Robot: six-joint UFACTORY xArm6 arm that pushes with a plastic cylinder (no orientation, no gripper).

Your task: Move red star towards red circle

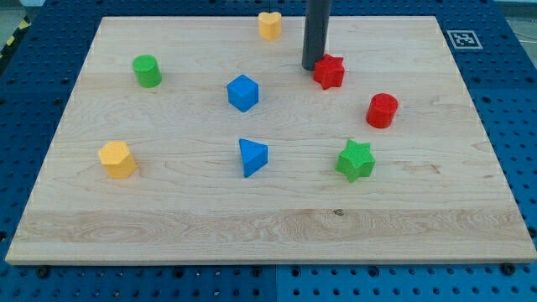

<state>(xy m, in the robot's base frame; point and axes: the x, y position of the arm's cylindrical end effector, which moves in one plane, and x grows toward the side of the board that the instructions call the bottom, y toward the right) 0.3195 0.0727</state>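
The red star point(330, 71) lies on the wooden board in the upper middle of the view. The red circle point(382, 110) stands to its lower right, apart from it. My tip point(310, 67) comes down from the view's top and rests right against the star's left side.
A yellow heart point(269, 25) is at the top, left of the rod. A blue cube point(242, 92) and a blue triangle point(252, 157) are in the middle. A green star point(356, 160) lies below the red circle. A green cylinder point(147, 70) and a yellow hexagon point(117, 159) are at the left.
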